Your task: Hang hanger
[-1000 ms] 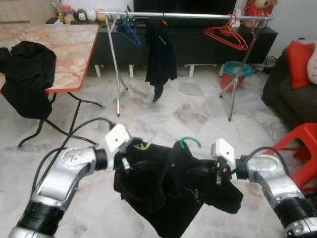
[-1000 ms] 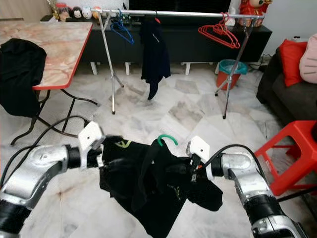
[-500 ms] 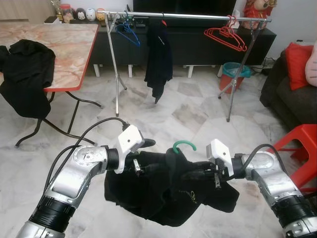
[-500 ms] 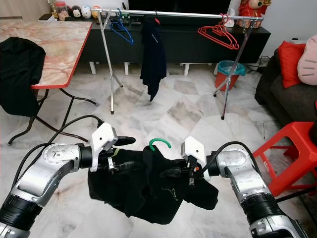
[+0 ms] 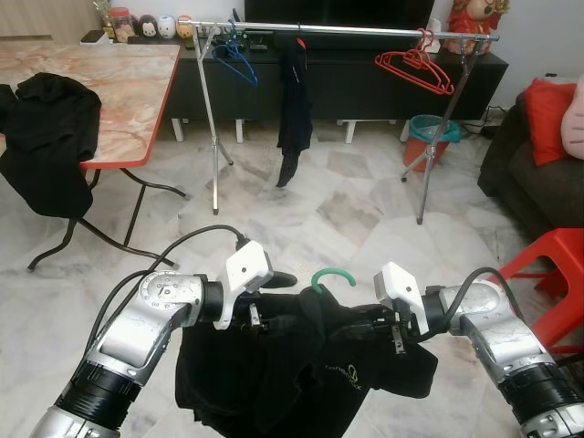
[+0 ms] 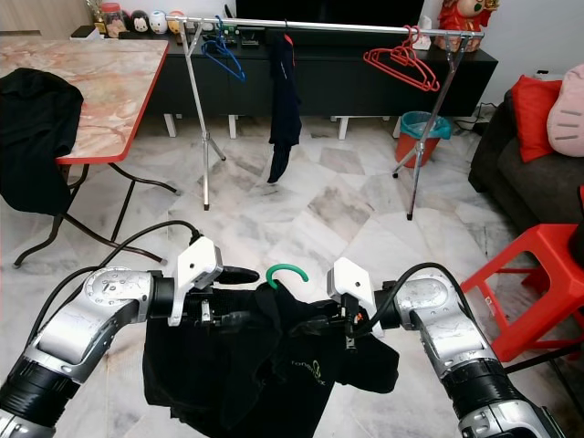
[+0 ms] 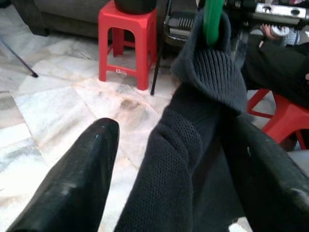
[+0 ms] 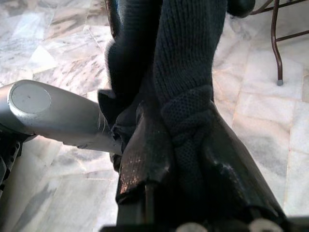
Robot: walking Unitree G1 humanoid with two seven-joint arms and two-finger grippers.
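A black knit garment (image 5: pixel 301 374) hangs on a green hanger, whose hook (image 5: pixel 328 276) pokes up between my two arms over the marble floor. My right gripper (image 5: pixel 367 319) is shut on the garment's shoulder; the right wrist view has its fingers (image 8: pixel 145 154) pinching the knit fabric. My left gripper (image 5: pixel 274 290) stands open at the other shoulder: one finger (image 7: pixel 77 179) is clear of the cloth, and the other lies against it. The clothes rail (image 5: pixel 347 30) stands well ahead at the back, with blue hangers (image 5: pixel 235 57), a hung black garment (image 5: pixel 294 100) and red hangers (image 5: pixel 415 66).
A marble-topped folding table (image 5: pixel 119 91) with a black cloth (image 5: pixel 46 137) draped over its edge stands to the left. A red stool (image 5: pixel 547 269) and a dark sofa (image 5: pixel 534 169) are to the right. A red bin with a teal liner (image 5: pixel 429 137) sits by the rail's right leg.
The left gripper has moved right toward the hook and opened, one finger now above the cloth. The garment has dropped and hangs flatter. The garment on the rail has turned edge-on.
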